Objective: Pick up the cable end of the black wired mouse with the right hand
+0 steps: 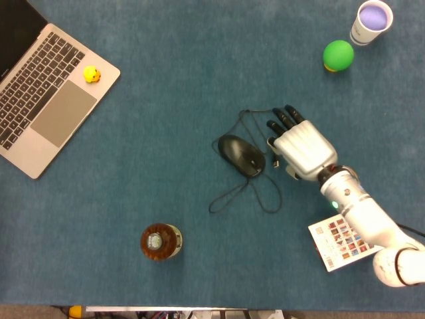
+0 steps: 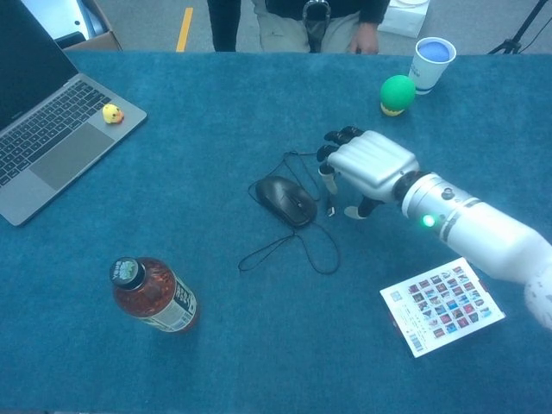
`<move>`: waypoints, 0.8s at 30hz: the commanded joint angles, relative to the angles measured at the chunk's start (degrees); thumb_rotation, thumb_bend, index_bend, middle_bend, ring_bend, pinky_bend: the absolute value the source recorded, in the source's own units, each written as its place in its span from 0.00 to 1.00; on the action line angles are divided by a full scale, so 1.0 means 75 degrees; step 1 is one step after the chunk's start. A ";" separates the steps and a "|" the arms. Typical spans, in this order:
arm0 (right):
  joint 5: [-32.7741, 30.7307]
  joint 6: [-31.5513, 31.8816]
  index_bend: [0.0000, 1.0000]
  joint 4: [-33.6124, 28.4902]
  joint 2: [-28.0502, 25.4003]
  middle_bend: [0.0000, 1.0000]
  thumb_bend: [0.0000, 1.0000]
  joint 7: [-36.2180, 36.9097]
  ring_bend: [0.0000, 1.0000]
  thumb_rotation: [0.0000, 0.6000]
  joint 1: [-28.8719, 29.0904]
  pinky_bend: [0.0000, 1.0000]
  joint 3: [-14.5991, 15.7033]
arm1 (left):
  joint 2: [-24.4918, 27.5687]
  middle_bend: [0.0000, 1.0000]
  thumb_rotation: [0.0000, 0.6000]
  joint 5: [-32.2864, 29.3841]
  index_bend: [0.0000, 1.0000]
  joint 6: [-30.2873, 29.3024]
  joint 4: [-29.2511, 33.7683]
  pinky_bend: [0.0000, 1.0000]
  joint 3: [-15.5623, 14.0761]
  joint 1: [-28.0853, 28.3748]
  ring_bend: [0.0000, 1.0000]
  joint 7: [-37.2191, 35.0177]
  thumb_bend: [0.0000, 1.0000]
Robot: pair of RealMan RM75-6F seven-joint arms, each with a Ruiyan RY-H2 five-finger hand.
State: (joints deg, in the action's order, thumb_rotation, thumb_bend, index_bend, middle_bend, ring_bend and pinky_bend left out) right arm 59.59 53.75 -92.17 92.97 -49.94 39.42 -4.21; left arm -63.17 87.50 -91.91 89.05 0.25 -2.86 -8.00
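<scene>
The black wired mouse (image 1: 242, 155) (image 2: 286, 200) lies mid-table, its thin cable (image 1: 263, 203) (image 2: 312, 257) looping in front of it and behind it. The cable's plug end (image 2: 329, 210) lies on the cloth just right of the mouse. My right hand (image 1: 302, 145) (image 2: 366, 166) is down at the cloth by that spot, palm down, holding nothing. Its dark fingers (image 1: 281, 120) are spread, reaching past the rear cable loop. In the head view the plug shows just beside the hand's edge. I cannot tell whether a fingertip touches the cable. My left hand appears in neither view.
An open laptop (image 1: 46, 100) with a small yellow duck (image 1: 91, 74) sits far left. A green ball (image 1: 339, 55) and a paper cup (image 1: 371, 20) stand back right. A bottle (image 2: 153, 296) stands front left, a printed card (image 1: 350, 236) front right. A person (image 2: 302, 17) stands behind the table.
</scene>
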 commanded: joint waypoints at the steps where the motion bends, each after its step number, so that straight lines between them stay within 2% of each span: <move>1: -0.0095 0.0045 0.50 0.0197 0.0168 0.22 0.20 -0.0094 0.00 1.00 0.0093 0.09 0.0079 | -0.0015 0.21 1.00 -0.0017 0.28 0.0007 -0.0025 0.09 0.0004 -0.0007 0.16 -0.0020 0.15; 11: -0.0297 0.0123 0.50 0.0623 0.0575 0.22 0.20 -0.0062 0.00 1.00 0.0290 0.09 0.0110 | -0.0047 0.21 1.00 -0.0035 0.28 0.0062 -0.0118 0.09 0.0005 -0.0009 0.16 -0.0090 0.15; 24: -0.0674 0.0192 0.50 0.0751 0.0799 0.22 0.20 -0.0279 0.00 1.00 0.0525 0.09 0.0144 | -0.0112 0.21 1.00 -0.0085 0.28 0.0127 -0.0244 0.09 0.0014 -0.0014 0.16 -0.0182 0.15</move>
State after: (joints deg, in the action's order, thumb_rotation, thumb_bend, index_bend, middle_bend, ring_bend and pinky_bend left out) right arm 54.72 55.17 -86.57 98.86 -51.86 43.23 -3.21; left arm -63.99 86.87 -90.95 87.23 0.35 -2.96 -9.35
